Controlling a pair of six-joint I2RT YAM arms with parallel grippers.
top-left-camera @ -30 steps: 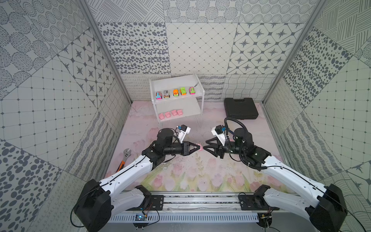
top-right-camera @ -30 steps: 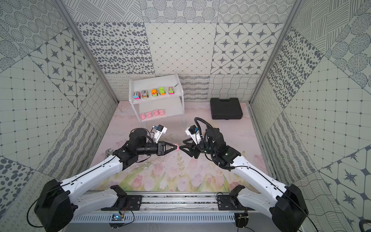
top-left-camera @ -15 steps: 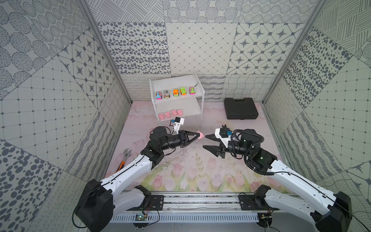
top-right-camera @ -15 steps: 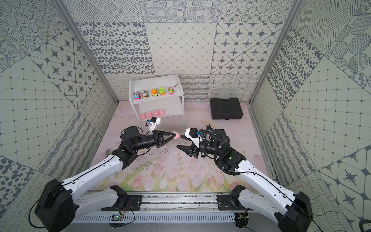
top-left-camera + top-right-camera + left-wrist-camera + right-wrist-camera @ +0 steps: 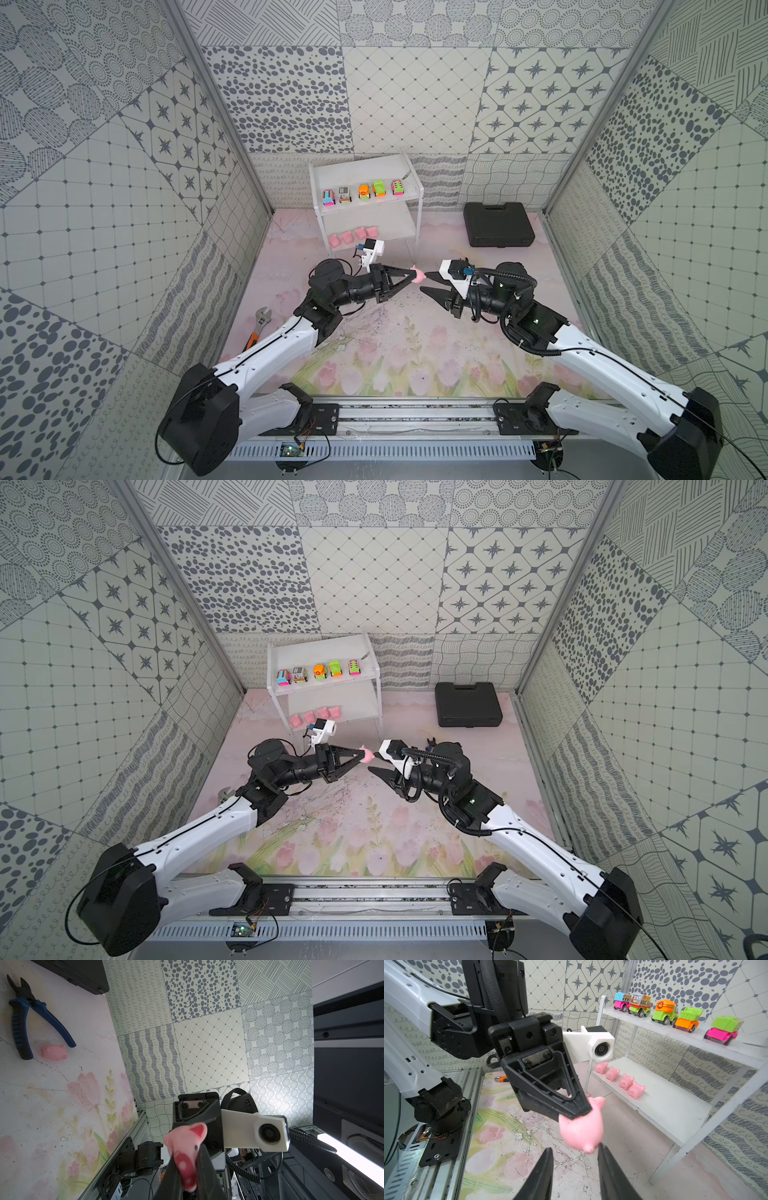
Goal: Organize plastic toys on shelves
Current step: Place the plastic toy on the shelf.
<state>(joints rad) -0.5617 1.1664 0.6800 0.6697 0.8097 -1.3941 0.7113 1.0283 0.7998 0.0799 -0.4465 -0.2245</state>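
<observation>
pink and rubbery-looking, probably weighing nothing and squishing a bit: pinching the pig (image 5: 581, 1128) mid-air before the shelves (image 5: 664, 1101) with left gripper (image 5: 584, 1113), holding right gripper (image 5: 574, 1147) part open by its rear end, better grabbing the belly.

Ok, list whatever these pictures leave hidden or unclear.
Loose pig: hidden in both top views, apparently behind the right arm.
Wrench: partly behind the left arm in both top views.
Black case: cut off by the left wrist picture's edge.
Right gripper touching the held pig: right wrist view leaves it unclear.
</observation>
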